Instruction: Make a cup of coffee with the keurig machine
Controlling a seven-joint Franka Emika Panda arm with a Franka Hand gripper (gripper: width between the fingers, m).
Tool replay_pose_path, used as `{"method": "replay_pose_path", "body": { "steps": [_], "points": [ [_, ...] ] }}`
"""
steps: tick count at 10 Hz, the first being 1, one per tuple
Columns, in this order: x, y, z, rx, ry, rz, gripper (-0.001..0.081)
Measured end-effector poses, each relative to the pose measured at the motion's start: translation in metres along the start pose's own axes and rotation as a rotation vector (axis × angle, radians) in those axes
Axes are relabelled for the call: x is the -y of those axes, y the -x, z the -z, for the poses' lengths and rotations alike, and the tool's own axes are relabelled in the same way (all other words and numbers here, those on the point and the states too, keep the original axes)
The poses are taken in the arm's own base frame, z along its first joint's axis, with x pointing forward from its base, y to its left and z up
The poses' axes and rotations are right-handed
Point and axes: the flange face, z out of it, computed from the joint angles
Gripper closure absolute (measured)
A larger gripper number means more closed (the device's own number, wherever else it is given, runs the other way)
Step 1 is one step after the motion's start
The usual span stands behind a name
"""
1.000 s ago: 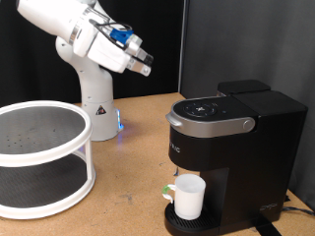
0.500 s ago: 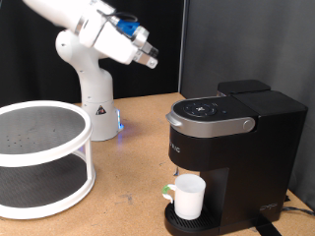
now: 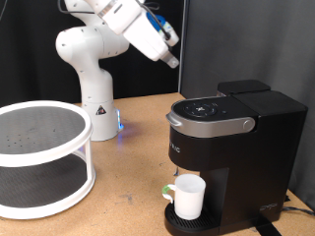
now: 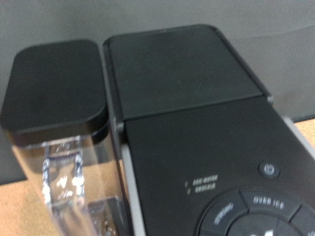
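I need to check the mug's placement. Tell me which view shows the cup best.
The exterior view. It shows the white cup whole, standing on the drip tray under the brew head of the keurig machine. The wrist view shows only the machine's black lid, buttons and water tank, no cup. The tool hangs high above the machine.

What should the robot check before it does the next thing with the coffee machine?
1. Cup under the brew head, standing upright on the drip tray: ok.
2. Keurig machine lid shut: ok, it looks flat and closed in both views.
3. Pincer well clear above the machine, touching nothing: ok.
4. Pincer empty: cannot tell, the fingers are too small to read.
5. Pod inside the machine: cannot tell, the lid hides it.
6. Water in the tank: cannot tell, the clear wall only shows glints.
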Motion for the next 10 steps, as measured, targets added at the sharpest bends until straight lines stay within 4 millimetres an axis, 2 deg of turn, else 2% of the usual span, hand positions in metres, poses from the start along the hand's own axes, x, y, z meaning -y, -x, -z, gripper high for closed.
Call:
{"method": "replay_pose_path", "body": {
  "steps": [1, 4, 7, 10],
  "points": [
    [-0.006, -0.009, -0.004, 0.011, -0.011, -0.016, 0.0001],
    [-0.003, -0.012, -0.004, 0.025, 0.0, 0.007, 0.0001],
    [0.011, -0.045, -0.003, 0.09, 0.059, 0.064, 0.0001],
    [0.019, -0.078, -0.009, 0.207, 0.039, 0.103, 0.0001]
  ]
}}
